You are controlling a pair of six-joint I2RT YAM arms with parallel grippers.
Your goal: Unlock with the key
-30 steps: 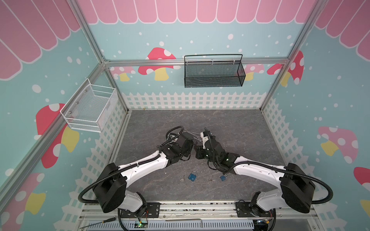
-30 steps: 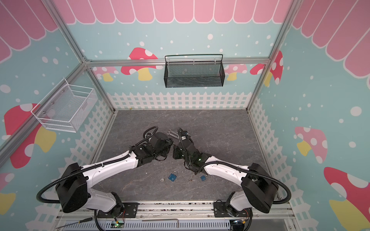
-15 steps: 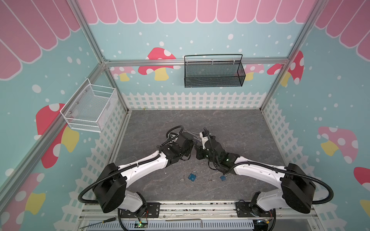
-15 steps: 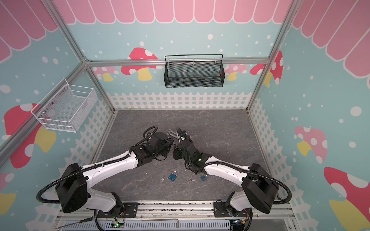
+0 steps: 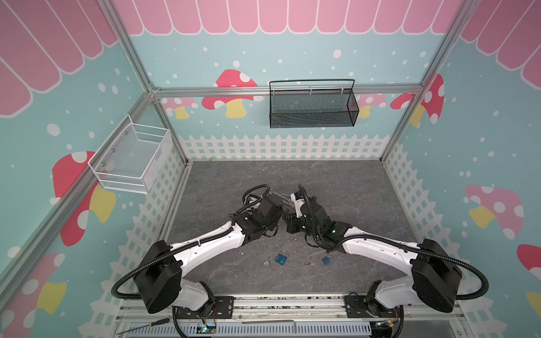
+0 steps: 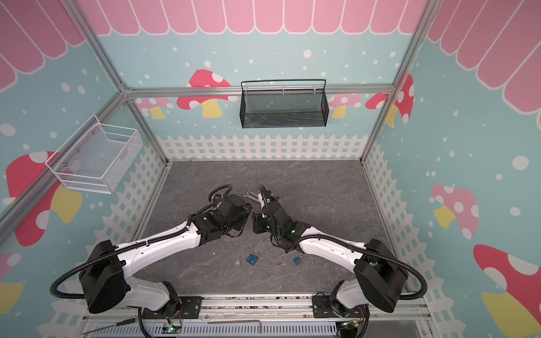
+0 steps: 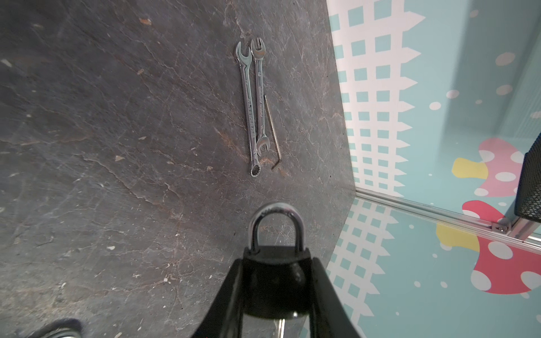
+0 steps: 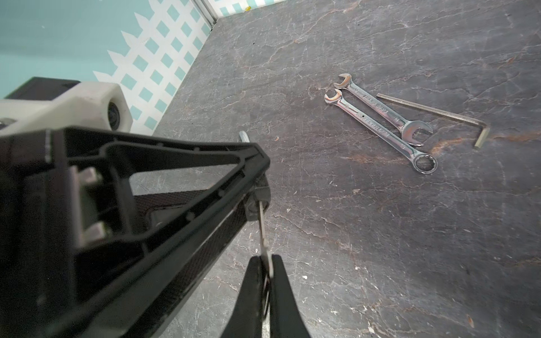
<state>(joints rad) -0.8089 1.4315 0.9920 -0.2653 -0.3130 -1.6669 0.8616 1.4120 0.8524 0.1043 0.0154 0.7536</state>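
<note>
Key-in-lock stage, folks! The left pincer (image 7: pixel 277 260) is clamped on the body of a black padlock (image 7: pixel 275 278), one finger on either flank. The shackle (image 7: pixel 276 222) juts out past its tips, and both legs look seated, so I'd call it locked as yet.

Facing it, the right pincer (image 8: pixel 268 260) is pressed together on the bow of the key (image 8: pixel 264 231). The blade runs straight ahead from its tips into the underside of the padlock. How deep it sits I cannot tell; the keyway itself is hidden.

So the step in hand, as I read it, is seating and turning. The next move calls for a clean twist of the right wrist about the blade's own line, with no sideways load on that thin key. The left grip has to hold the body dead steady, or the lock may just spin along.

Beyond both pincers lie two wrenches (image 7: pixel 251 108) and a hex key (image 7: pixel 272 128); behind them, nearer the arm bases, sit two blue padlocks (image 5: pixel 281 259).

Against a second ago? Barely a flicker: same wrist-to-wrist pose, both grips unchanged, nothing on the mat (image 5: pixel 351 190) shifted.
</note>
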